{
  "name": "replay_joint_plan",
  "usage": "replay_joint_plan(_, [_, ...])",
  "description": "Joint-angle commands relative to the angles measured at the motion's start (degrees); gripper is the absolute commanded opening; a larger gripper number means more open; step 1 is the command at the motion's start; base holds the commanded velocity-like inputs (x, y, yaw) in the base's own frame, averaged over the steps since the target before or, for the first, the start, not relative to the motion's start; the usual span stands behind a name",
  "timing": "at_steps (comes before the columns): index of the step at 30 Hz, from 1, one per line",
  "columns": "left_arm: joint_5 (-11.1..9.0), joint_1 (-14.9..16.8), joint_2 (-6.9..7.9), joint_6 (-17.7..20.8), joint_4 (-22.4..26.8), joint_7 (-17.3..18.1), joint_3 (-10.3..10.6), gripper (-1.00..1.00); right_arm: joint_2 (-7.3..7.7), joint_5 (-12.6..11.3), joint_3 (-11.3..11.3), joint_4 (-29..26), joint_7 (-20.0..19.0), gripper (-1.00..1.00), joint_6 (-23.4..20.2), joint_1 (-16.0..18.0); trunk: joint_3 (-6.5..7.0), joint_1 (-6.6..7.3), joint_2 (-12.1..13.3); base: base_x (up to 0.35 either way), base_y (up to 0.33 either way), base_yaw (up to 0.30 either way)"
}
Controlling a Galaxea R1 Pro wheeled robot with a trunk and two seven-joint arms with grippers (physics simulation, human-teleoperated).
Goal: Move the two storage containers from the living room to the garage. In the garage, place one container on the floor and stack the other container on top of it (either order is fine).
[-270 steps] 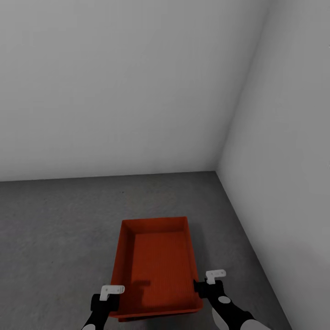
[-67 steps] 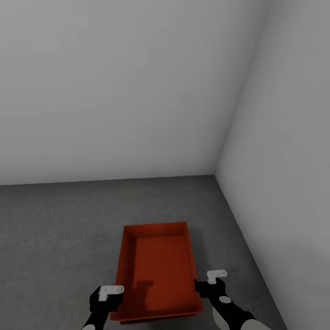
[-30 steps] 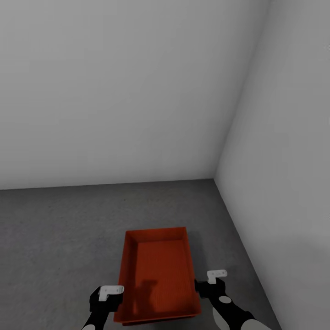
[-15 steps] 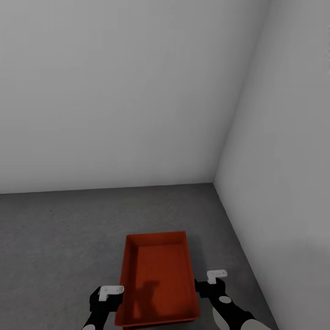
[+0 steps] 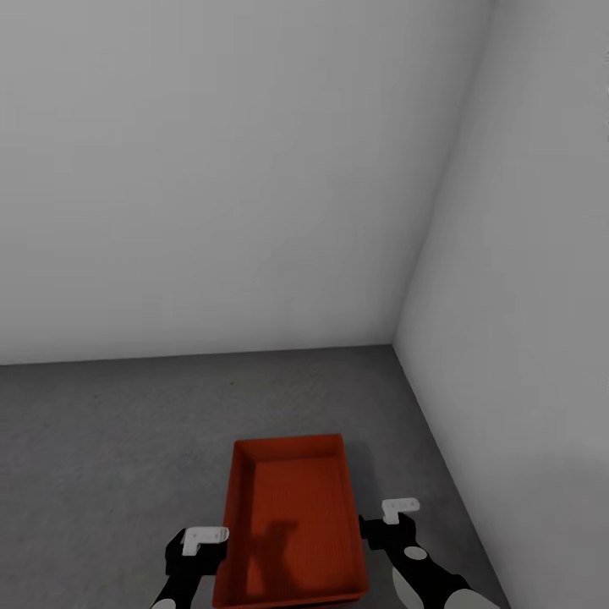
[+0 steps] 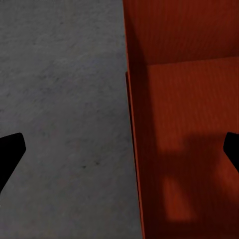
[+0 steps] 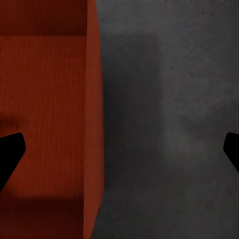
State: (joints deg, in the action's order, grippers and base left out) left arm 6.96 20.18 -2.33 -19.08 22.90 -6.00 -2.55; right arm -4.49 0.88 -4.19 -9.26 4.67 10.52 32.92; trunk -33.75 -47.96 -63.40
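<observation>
Head view, corner of the garage. An orange-red tub (image 5: pixel 292 524) is sitting on top of another one on the rough, speckled dark-grey concrete floor (image 5: pixel 110 440) at six o'clock in the frame, its long axis running away from the robot toward twelve o'clock. The tub is rectangular, shallow and topless; its plastic walls are flaring outward and its inner base is showing fine parallel ribbing, with a soft shadow lying across the near half. Two plain, pale-grey walls (image 5: pixel 220 169) are meeting in a vertical corner at about two o'clock from the tub.

The left gripper (image 5: pixel 203 545) is hanging at the tub's nine o'clock side and the right gripper (image 5: pixel 391 523) at its three o'clock side, each black with a small white bracket on top.

Left wrist view: the left gripper (image 6: pixel 119 149) is standing wide, its two black fingertips (image 6: pixel 10 152) far apart, straddling the tub's long wall (image 6: pixel 133 149) with one tip over concrete and the other over the ribbed base.

Right wrist view: the right gripper (image 7: pixel 119 149) is likewise spread wide across the opposite wall (image 7: pixel 94 124), holding nothing.
</observation>
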Motion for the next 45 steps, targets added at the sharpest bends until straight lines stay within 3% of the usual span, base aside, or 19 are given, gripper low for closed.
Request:
replay_joint_plan(1, [0.6,0.0,-0.05,-0.2,0.0,-0.2,-0.3,1.00,0.00,0.1,-0.4,0.1,0.4,1.00,0.1,0.0,0.05,0.00,0.0,0.000,0.000,0.000])
replay_joint_plan(17, [0.5,0.0,-0.02,-0.3,0.0,-0.2,-0.4,1.00,-0.03,0.0,-0.4,0.1,0.1,1.00,0.1,0.0,1.50,0.00,0.0,0.000,0.000,0.000])
replay_joint_plan(25, [0.6,0.0,0.11,-0.3,-0.4,0.0,-0.7,1.00,0.02,0.0,-0.2,0.0,-3.6,1.00,0.2,-0.4,1.74,0.00,0.0,0.000,0.000,0.000])
replay_joint_plan(33, [0.6,0.0,0.57,-0.4,-5.6,0.6,-0.7,1.00,0.26,0.0,0.0,0.1,-6.7,1.00,0.1,-0.8,1.77,0.00,0.0,0.000,0.000,0.000])
replay_joint_plan(37, [0.6,0.0,2.04,-0.4,-6.7,4.9,-0.7,1.00,0.44,0.0,0.1,0.1,-11.2,1.00,0.0,-1.3,1.77,0.00,0.0,0.000,0.000,0.000])
replay_joint_plan(40, [0.4,0.0,3.73,-0.4,-8.3,10.4,-0.8,1.00,0.52,0.0,0.2,0.6,-13.4,1.00,0.0,-1.5,1.77,0.00,0.0,0.000,0.000,0.000])
replay_joint_plan(45, [0.4,-0.1,4.71,-0.4,-10.8,13.8,-0.8,1.00,0.63,0.0,0.3,2.1,-14.5,1.00,-0.1,-1.8,1.77,0.00,0.0,0.000,0.000,0.000])
